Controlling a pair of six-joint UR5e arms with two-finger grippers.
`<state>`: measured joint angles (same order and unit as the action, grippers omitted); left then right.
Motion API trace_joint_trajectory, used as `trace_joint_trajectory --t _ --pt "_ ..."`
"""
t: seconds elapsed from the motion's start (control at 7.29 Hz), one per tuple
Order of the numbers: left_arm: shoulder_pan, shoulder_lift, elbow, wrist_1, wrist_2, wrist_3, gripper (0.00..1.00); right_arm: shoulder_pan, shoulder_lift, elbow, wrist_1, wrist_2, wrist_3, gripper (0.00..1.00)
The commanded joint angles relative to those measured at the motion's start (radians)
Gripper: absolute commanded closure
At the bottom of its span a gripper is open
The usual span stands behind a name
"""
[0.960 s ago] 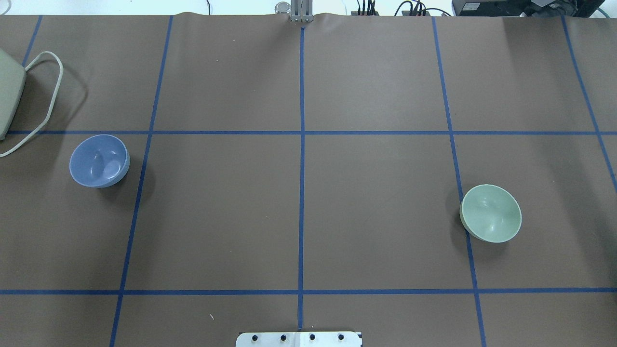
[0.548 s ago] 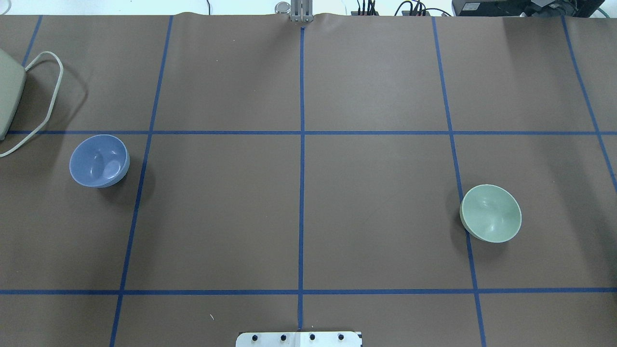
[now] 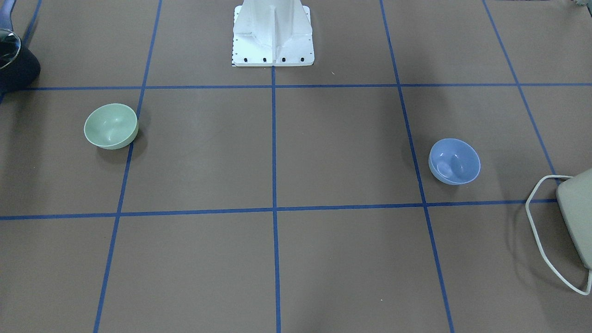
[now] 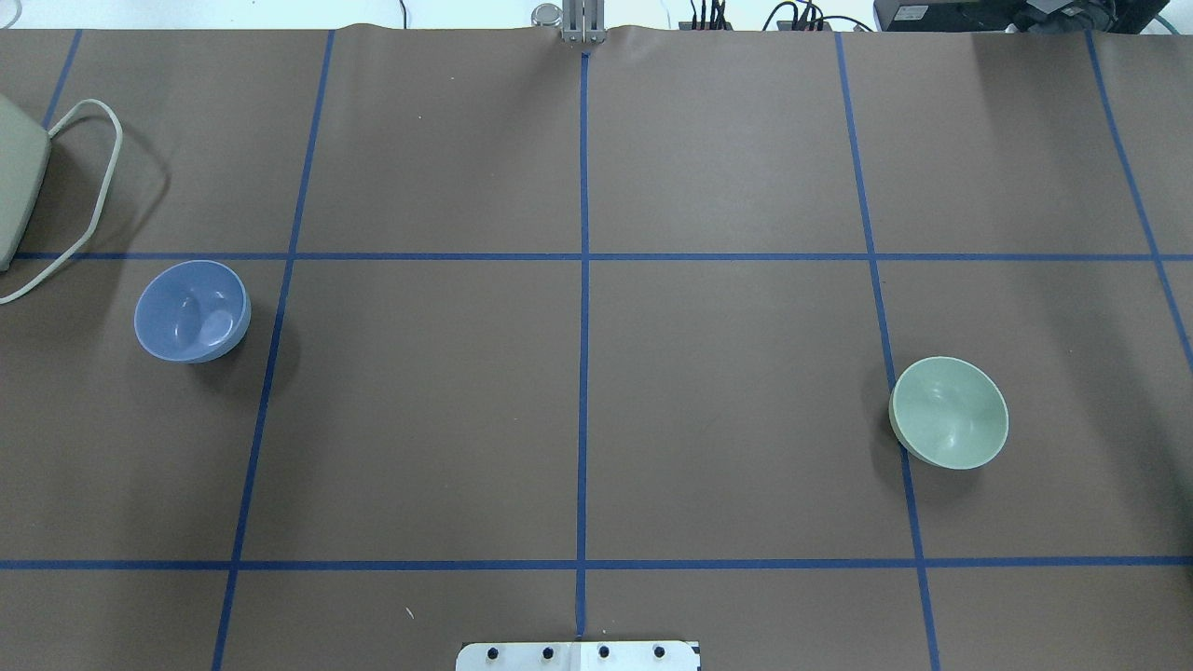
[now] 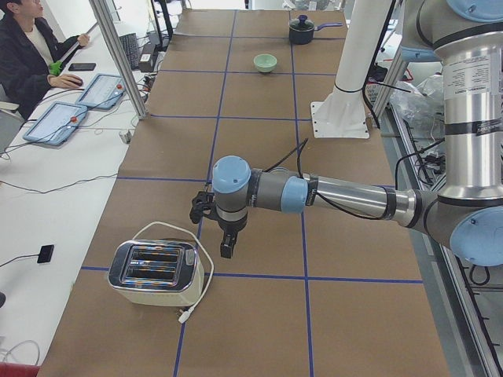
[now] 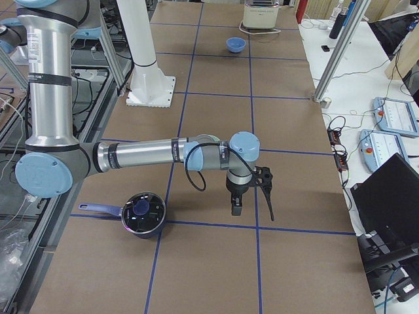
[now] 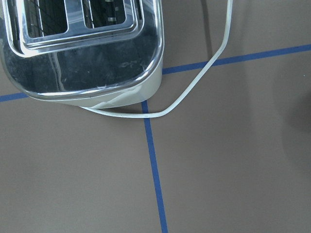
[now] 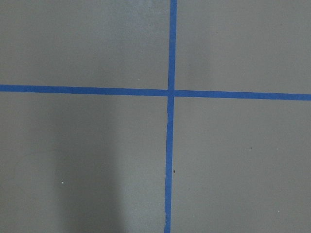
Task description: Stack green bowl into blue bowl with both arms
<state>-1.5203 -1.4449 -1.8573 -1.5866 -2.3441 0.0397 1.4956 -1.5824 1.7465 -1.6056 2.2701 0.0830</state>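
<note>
Front view: I see the green bowl and the blue bowl well apart on the tabletop, nothing stacked yet. Left view: the left end effector hangs far from the green bowl. Right view: the right end effector is far from the blue bowl. Whether their fingers are apart or together, I cannot tell.

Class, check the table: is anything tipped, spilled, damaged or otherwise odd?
Nothing stands out. The green bowl and the blue bowl sit upright, empty and undamaged, far apart. The toaster has its cord looped loosely beside it.
</note>
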Motion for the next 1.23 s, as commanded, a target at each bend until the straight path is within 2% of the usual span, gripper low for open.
trace_joint_trajectory --t 0.0,0.27,0.55,0.69,0.82,0.96,1.1 --pt "0.000 -0.035 0.012 -0.121 -0.003 -0.006 0.01 0.000 0.067 -0.010 0.163 -0.047 0.001 0.00" --pt "0.006 -0.149 0.129 -0.245 -0.012 0.002 0.01 -0.002 0.067 -0.025 0.200 -0.040 0.011 0.00" --pt "0.012 -0.169 0.133 -0.301 -0.018 0.006 0.01 -0.003 0.039 -0.033 0.298 -0.038 0.011 0.00" --pt "0.044 -0.161 0.138 -0.399 -0.017 -0.015 0.01 -0.024 0.041 -0.033 0.326 -0.038 0.032 0.00" --pt "0.104 -0.169 0.141 -0.424 -0.011 -0.112 0.01 -0.072 0.047 -0.028 0.329 -0.043 0.120 0.00" --pt "0.217 -0.178 0.141 -0.429 -0.008 -0.194 0.01 -0.125 0.059 -0.027 0.348 -0.049 0.182 0.00" --pt "0.280 -0.189 0.144 -0.434 -0.004 -0.350 0.01 -0.155 0.070 -0.025 0.349 -0.061 0.222 0.00"
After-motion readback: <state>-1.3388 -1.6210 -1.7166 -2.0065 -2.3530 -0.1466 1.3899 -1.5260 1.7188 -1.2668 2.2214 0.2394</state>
